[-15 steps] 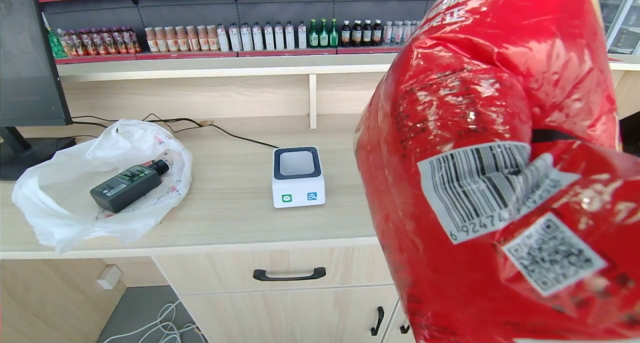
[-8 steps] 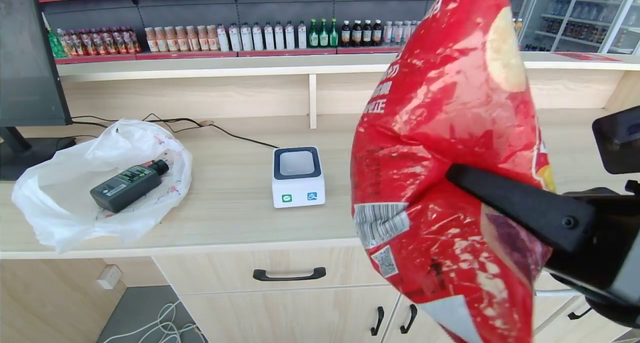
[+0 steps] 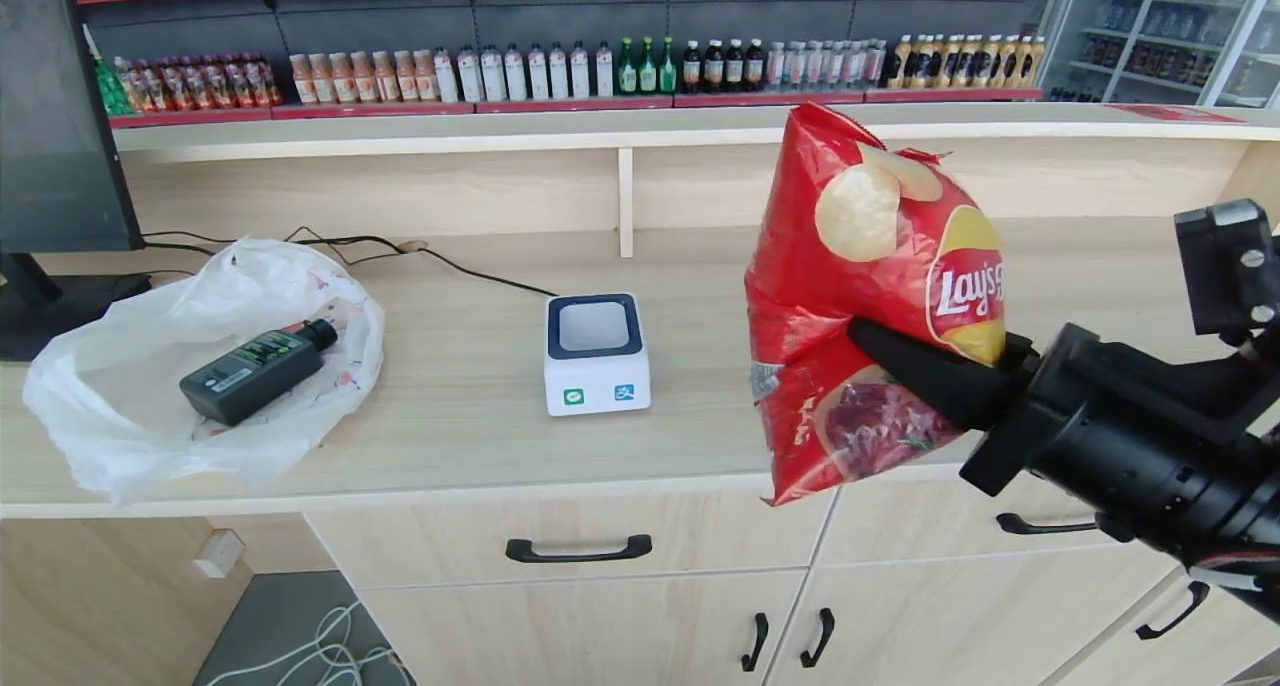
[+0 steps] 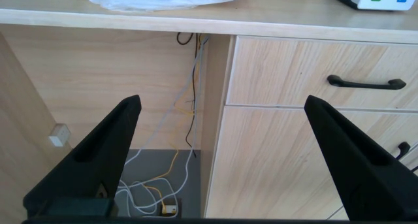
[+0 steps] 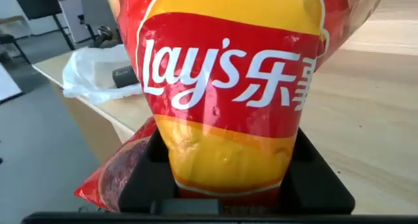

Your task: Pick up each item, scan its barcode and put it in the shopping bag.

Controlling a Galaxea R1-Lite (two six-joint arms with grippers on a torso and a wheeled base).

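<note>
At the right of the counter [image 3: 460, 416], the red chip bag [image 3: 880, 266] is held upright in the air, clamped at its lower half by the right gripper [image 3: 885, 356]. Both fingers [image 5: 320, 178] at its sides are shown in the right wrist view, one finger [image 3: 930, 376] across its front in the head view. The white shopping bag [image 3: 120, 396] is laid open at the left with a dark bottle [image 3: 255, 366] in it, the scanner [image 3: 596, 351] between the two bags; the left gripper [image 4: 222, 152] is seen spread wide and empty, low before the drawer fronts [image 4: 294, 74].

Right end effector [image 3: 895, 351] clamps the chip bag [image 3: 870, 216]; left end effector [image 4: 222, 103] gapes wide.
</note>
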